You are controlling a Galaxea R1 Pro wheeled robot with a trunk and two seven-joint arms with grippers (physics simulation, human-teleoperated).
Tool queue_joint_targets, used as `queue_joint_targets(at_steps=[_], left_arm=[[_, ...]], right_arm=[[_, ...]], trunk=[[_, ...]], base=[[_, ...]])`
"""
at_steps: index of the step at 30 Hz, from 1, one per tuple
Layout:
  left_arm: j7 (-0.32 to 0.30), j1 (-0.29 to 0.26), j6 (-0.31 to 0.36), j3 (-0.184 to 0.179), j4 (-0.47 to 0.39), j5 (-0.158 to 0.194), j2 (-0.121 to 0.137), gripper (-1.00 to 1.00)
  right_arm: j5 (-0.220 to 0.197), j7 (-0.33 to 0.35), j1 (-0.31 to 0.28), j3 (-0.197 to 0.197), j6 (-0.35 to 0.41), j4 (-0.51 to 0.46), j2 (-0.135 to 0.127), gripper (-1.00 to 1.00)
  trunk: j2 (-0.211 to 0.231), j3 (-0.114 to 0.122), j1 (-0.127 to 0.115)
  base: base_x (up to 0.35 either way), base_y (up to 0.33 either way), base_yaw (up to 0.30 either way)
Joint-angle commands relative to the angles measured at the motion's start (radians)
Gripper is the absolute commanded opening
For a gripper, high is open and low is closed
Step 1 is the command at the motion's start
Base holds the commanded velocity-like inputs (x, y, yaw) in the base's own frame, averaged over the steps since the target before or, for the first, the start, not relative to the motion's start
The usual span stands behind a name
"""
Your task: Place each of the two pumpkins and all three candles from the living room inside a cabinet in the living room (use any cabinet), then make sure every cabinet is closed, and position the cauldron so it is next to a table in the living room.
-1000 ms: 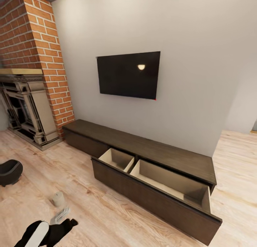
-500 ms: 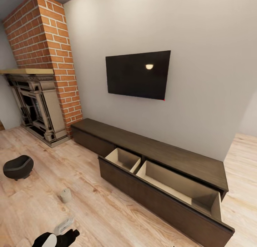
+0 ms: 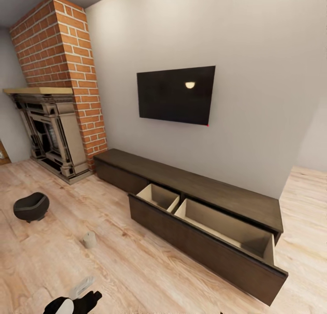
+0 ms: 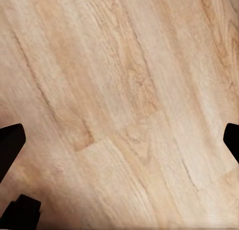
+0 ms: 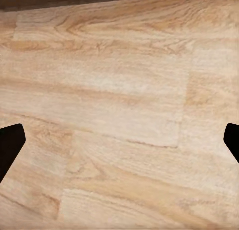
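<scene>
The cabinet point(image 3: 195, 186) runs low and dark brown along the wall. Its long drawer point(image 3: 206, 248) is pulled out, and the two pale compartments I can see into are bare. One stubby beige candle point(image 3: 89, 239) stands on the floor left of the drawer. The black cauldron point(image 3: 30, 206) sits further left on the floor. My left gripper point(image 4: 119, 142) is open over bare floorboards, with its arm at the lower edge of the head view. My right gripper point(image 5: 119, 140) is also open over the floor, near a dark edge. The pumpkins and the table are out of view.
An ornate fireplace point(image 3: 54, 132) under a brick chimney point(image 3: 63, 55) stands at the far left. A black TV point(image 3: 176, 95) hangs on the wall above the cabinet. Wooden floor point(image 3: 136, 268) spreads between me and the cabinet.
The head view has swung left, so the cabinet, TV and fireplace sit further right in the picture and the whole cauldron shows. My left arm now sits lower in the picture.
</scene>
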Motion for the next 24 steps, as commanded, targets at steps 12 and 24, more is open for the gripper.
queue_joint_targets(at_steps=[12,24], left_arm=[[-0.016,0.0,0.0,-0.006,-0.002,0.011,0.002,1.0],[-0.018,0.001,0.021,0.016,-0.015,0.01,-0.023,1.0]], right_arm=[[0.004,0.007,0.0,0.087,-0.057,0.047,0.0,1.0],[0.001,0.009,0.0,0.078,-0.088,0.089,-0.001,1.0]], trunk=[[-0.001,-0.001,0.0],[-0.001,-0.001,0.0]], base=[[-0.029,0.017,0.0],[0.008,0.0,0.0]])
